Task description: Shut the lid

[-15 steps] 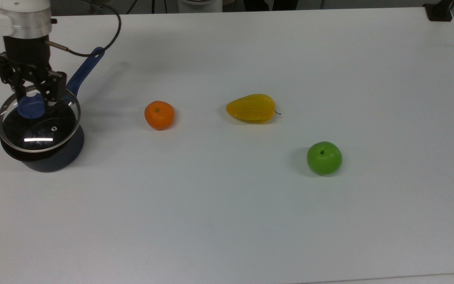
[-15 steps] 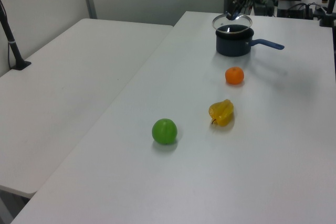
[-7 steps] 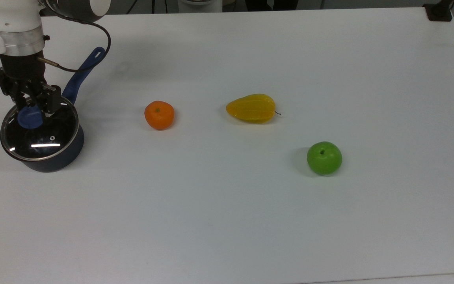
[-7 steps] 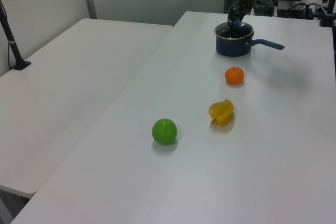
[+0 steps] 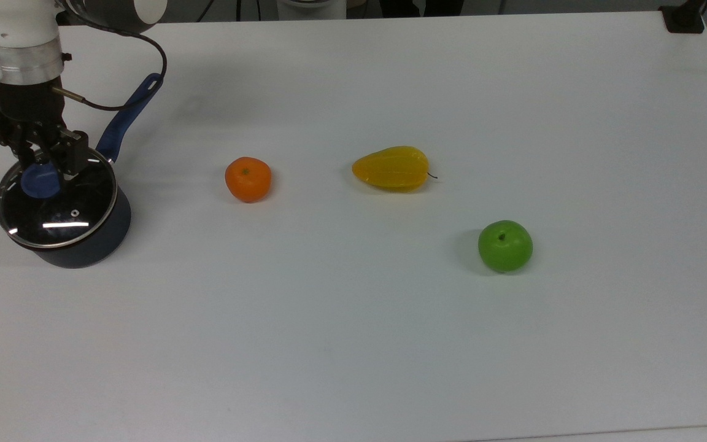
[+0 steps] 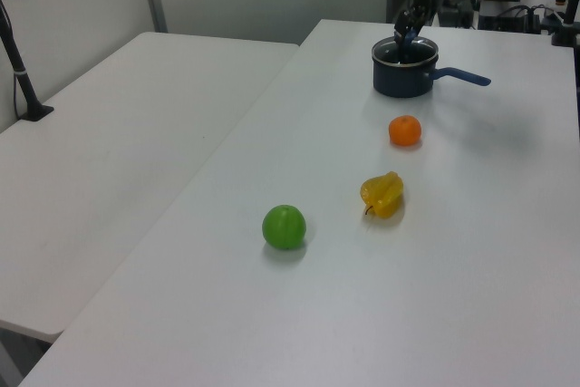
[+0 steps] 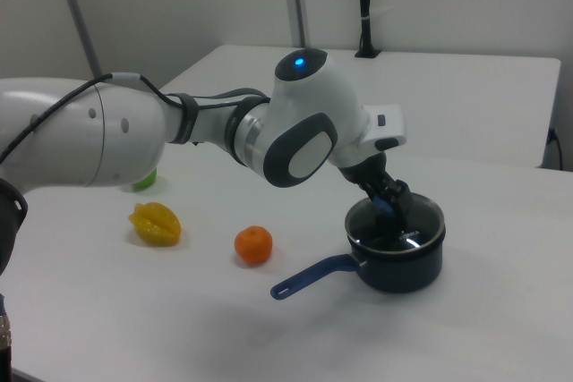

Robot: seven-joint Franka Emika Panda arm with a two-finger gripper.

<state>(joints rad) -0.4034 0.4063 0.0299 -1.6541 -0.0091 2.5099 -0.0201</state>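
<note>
A: Where is the lid (image 5: 57, 205) sitting?

B: On the pan (image 5: 81, 236), at the top view's far left. Its metal rim lies level on the pan's rim, and the steam hole shows just beside a streak of glare.

A: And the gripper (image 5: 39, 164)?

B: It leans over the lid, and its fingers (image 5: 69, 158) flank the blue knob (image 5: 39, 181). They sit very near the knob, but whether they are pressing it or have let go cannot be told.

A: Does the right view add anything?

B: It shows the arm (image 7: 179, 127) reaching in from the right view's left, with the gripper (image 7: 391, 206) dipping onto the lid (image 7: 394, 228). The pan's handle (image 7: 315, 275) points toward the right view's near left. In the top view the handle (image 5: 129, 112) runs up and to the right, passing behind the cable (image 5: 135, 92).

A: The left view?

B: There the pan (image 6: 404, 70) is far off at the table's (image 6: 435, 251) back end, with the orange (image 6: 405, 130), starfruit (image 6: 382, 195) and apple (image 6: 284, 227) strung out toward the camera.

A: What differs from a second ago?

B: Then the lid hung tilted above the pan, its rim clear of the pan's edge. Half a second ago it was already down. The fruit has not moved.
</note>
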